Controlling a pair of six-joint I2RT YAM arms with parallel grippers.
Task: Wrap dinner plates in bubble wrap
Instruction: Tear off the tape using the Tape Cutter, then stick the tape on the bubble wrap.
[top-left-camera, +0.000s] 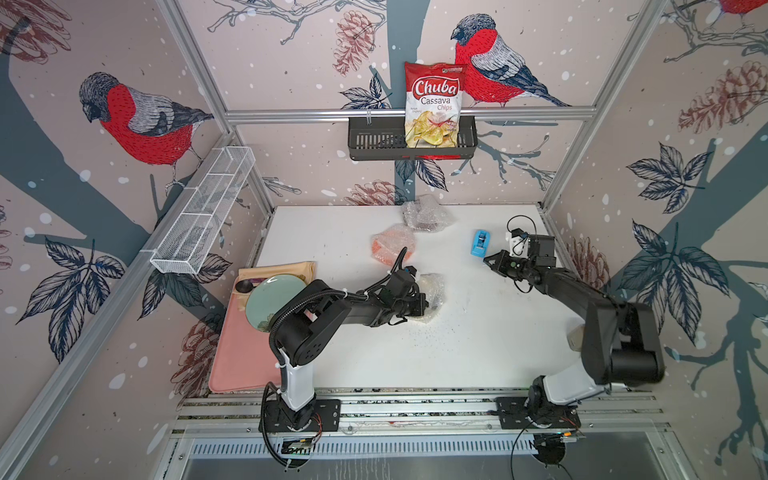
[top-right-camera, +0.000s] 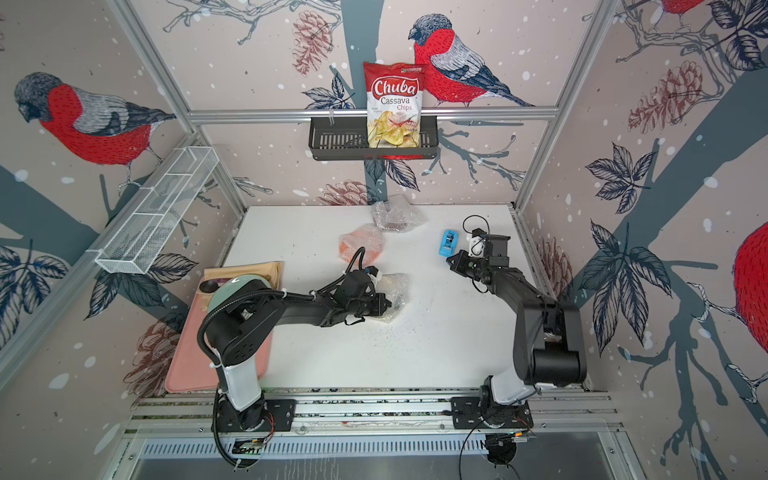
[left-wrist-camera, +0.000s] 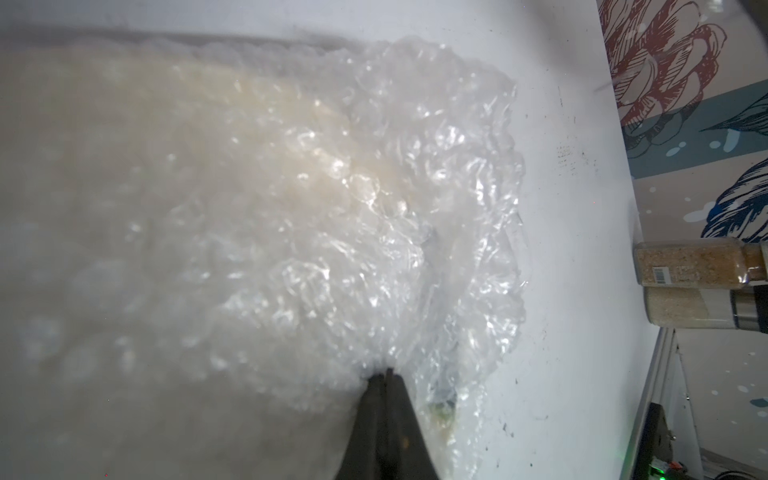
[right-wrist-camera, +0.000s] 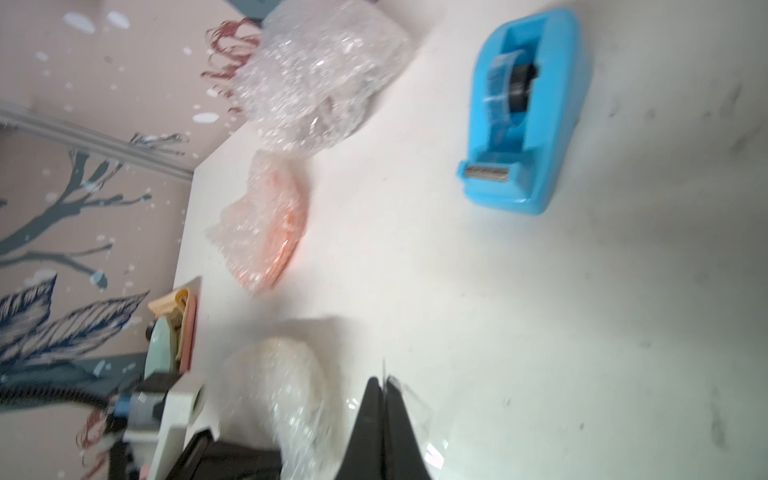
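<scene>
The cream dinner plate lies mid-table, wrapped in bubble wrap (top-left-camera: 433, 291) (left-wrist-camera: 332, 199). My left gripper (left-wrist-camera: 388, 372) is shut on a gathered fold of that wrap at the bundle's near edge. Two more wrapped bundles sit farther back. One holds the orange plate (top-left-camera: 392, 244) (right-wrist-camera: 270, 224), the other a dark plate (top-left-camera: 426, 214) (right-wrist-camera: 320, 75). My right gripper (top-left-camera: 487, 262) (right-wrist-camera: 384, 380) hovers to the right of the cream bundle, in front of the blue tape dispenser (top-left-camera: 481, 243) (right-wrist-camera: 523, 108). It is shut on a strip of clear tape (right-wrist-camera: 415, 409).
A pale green plate (top-left-camera: 274, 301) and a dark spoon (top-left-camera: 245, 286) rest on a pink mat (top-left-camera: 241, 361) at the left. Two spice jars (left-wrist-camera: 698, 286) stand by the right wall. A black basket (top-left-camera: 374, 141) with a chips bag and a white mesh shelf (top-left-camera: 203, 212) hang on the walls.
</scene>
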